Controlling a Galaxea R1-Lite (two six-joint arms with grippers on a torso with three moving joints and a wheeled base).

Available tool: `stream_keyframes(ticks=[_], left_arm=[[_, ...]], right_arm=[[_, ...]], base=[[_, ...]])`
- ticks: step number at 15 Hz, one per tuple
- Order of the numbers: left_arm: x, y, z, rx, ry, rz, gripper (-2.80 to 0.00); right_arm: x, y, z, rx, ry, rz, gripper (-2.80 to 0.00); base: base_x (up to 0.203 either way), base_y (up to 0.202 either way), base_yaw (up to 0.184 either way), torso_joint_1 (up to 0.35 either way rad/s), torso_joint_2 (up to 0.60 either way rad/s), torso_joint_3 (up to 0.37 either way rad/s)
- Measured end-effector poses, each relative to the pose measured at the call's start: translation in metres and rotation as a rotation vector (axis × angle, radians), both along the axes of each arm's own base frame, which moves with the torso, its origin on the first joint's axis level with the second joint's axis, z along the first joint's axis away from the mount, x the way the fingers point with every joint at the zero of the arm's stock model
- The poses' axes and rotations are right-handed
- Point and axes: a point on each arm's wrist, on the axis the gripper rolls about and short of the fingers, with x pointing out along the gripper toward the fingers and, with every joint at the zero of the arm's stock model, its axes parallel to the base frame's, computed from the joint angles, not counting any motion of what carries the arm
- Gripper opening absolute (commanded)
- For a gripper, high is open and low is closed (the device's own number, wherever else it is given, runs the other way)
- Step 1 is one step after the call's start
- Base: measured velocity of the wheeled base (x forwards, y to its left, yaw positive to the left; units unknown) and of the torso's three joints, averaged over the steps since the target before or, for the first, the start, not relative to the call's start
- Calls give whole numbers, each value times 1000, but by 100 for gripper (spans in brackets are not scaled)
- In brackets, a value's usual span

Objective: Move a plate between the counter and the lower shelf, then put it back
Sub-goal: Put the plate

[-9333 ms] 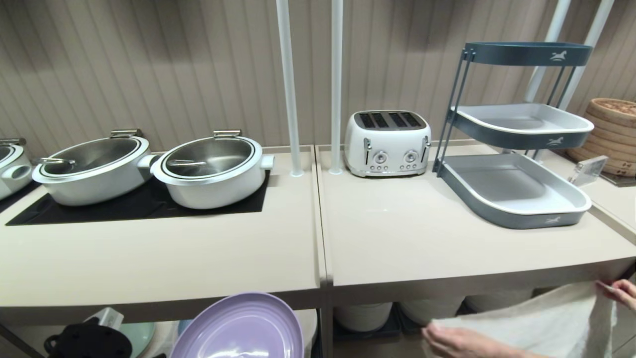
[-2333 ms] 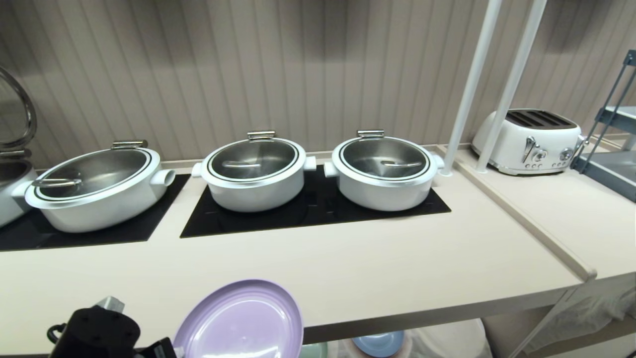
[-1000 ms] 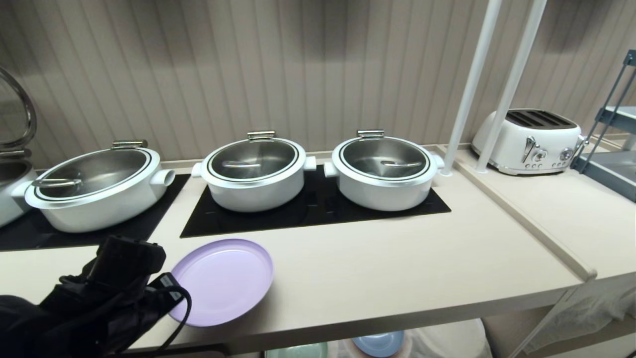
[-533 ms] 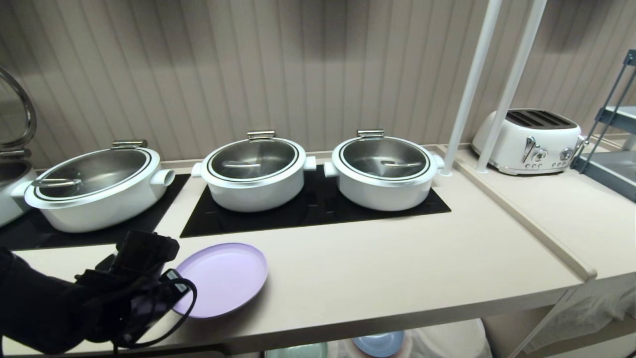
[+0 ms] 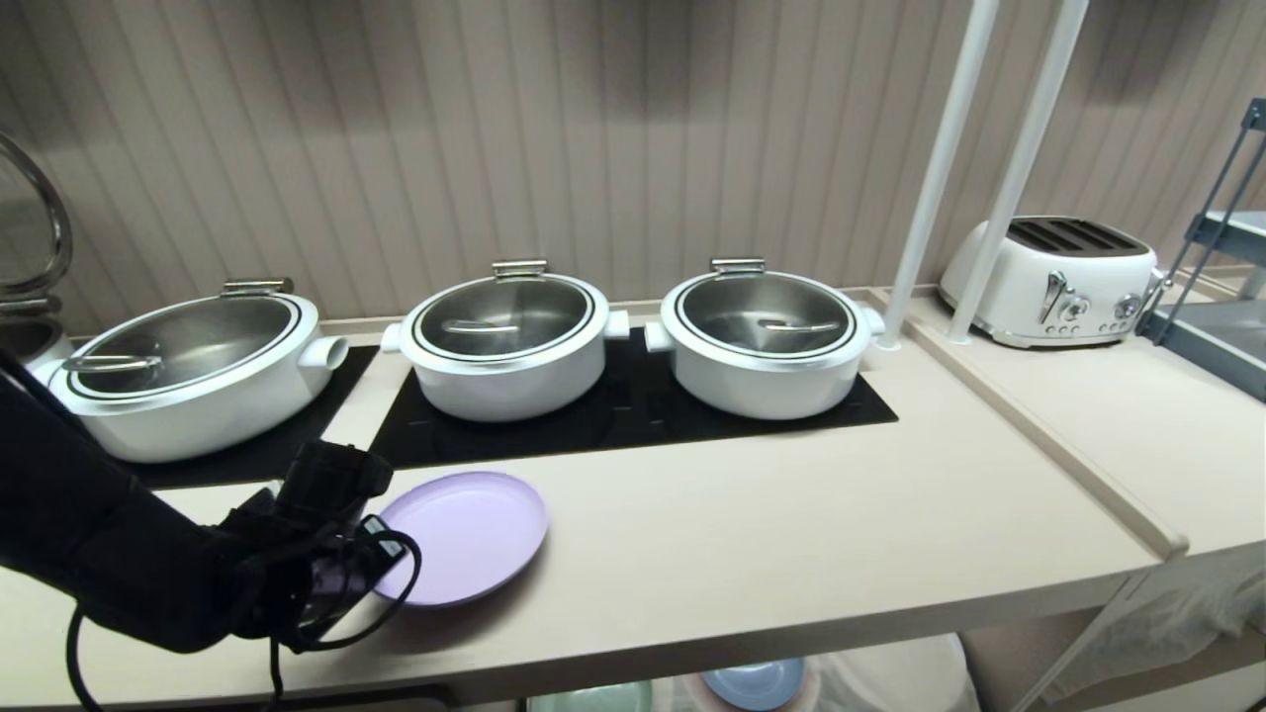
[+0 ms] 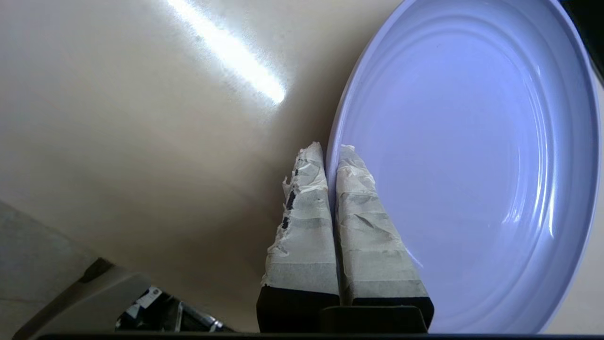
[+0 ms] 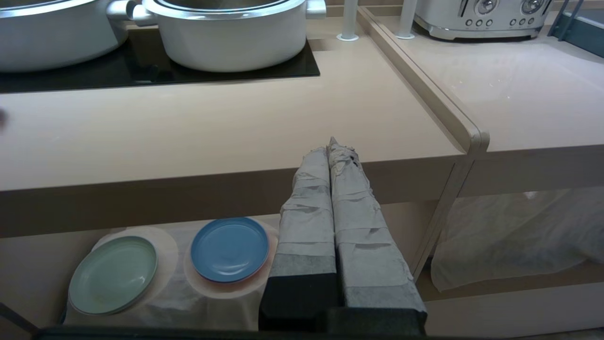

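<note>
The lavender plate (image 5: 470,532) hangs low over the beige counter (image 5: 771,534), just in front of the black cooktop panel (image 5: 633,420). It casts a shadow on the worktop, and I cannot tell whether its far rim touches. My left gripper (image 5: 381,556) is shut on the plate's near-left rim. In the left wrist view the rim of the plate (image 6: 472,156) sits between the taped fingers of the gripper (image 6: 330,147). My right gripper (image 7: 330,143) is shut and empty, parked in front of the counter's edge (image 7: 188,189). The lower shelf (image 7: 33,257) shows below it.
Three white lidded pots (image 5: 509,341) stand on the cooktop panels behind the plate. On the shelf's white cloth (image 7: 188,302) lie a mint green plate (image 7: 113,275) and a blue plate (image 7: 230,249). A white toaster (image 5: 1053,282) stands on the adjoining worktop at the right.
Over the last second my left arm has reached farther in, carrying the plate away from the front edge toward the cooktop and slightly right. Before that it lifted the plate above the counter edge.
</note>
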Motion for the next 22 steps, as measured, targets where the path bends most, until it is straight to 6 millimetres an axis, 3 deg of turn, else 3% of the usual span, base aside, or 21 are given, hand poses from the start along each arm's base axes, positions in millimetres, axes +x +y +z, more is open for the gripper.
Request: stream_keyframes(ticks=[7,14,15,22], left_arm=[[9,-2,-16,0,8,-3,-280],[10,-3,-18,1,10,-5,-280],[10,-3,-18,1,11,-7,0],[11,-4,-15,5,-3,-9,0]], right_arm=[[0,0,0,0,1,0,-280],[0,0,0,0,0,-1,-280],[0,0,0,0,0,0,-280],[0,0,0,0,1,-1,-280]], base=[[0,0,0,0,0,0],[0,0,0,0,0,0],[0,0,0,0,0,0],[0,0,0,0,0,0]])
